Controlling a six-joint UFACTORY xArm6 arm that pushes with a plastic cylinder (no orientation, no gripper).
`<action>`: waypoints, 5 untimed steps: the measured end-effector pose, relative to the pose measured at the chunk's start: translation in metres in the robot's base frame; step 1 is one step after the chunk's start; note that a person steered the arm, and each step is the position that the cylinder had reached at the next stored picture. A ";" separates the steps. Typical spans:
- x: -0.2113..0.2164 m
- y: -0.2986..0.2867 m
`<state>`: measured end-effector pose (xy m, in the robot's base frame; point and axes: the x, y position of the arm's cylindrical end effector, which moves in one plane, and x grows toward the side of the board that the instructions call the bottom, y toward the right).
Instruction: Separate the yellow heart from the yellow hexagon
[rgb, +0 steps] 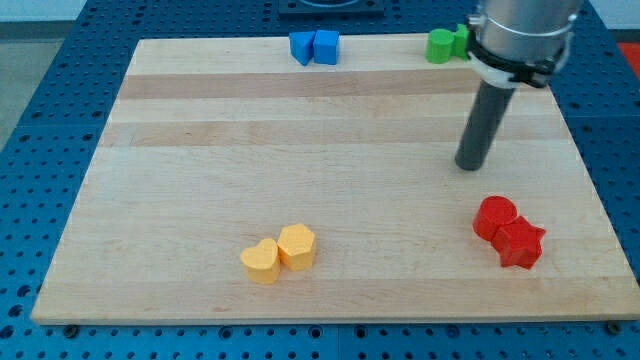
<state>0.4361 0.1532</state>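
The yellow heart (261, 261) lies near the view's bottom, left of centre, on the wooden board (300, 150). The yellow hexagon (297, 245) sits right against it, on its upper right side; the two touch. My tip (469, 166) stands on the board at the view's right, far from both yellow blocks, up and to the right of them. It is just above the red blocks and touches no block.
Two red blocks, a round one (494, 216) and a star (520, 244), touch each other at the lower right. Two blue blocks (314, 47) sit together at the top edge. Two green blocks (445, 44) sit at the top right, partly behind the arm.
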 end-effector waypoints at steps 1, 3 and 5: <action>-0.004 0.004; 0.006 -0.088; 0.025 -0.143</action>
<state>0.4611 0.0103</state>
